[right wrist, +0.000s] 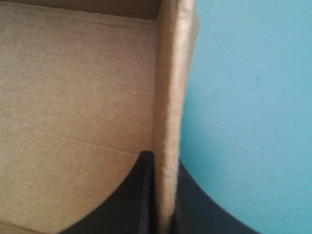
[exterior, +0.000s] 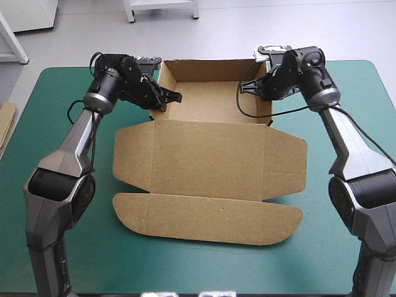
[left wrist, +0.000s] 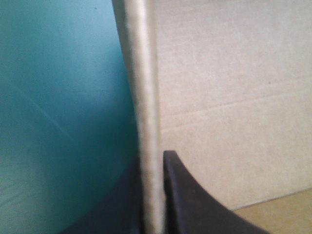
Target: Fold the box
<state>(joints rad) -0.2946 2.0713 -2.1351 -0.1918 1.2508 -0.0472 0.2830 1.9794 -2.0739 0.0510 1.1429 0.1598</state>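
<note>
Side walls of the box (exterior: 210, 148) gripped
The tray is set toward 12 o'clock, lid flat; the left gripper (exterior: 162, 99) is pinched all but closed onto its 9 o'clock wall, the right gripper (exterior: 260, 86) onto the 3 o'clock wall, wrists bent inward.

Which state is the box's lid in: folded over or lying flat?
Lying flat: the box has its lid spread over the teal-green cover, sloping down from the raised tray.
</note>
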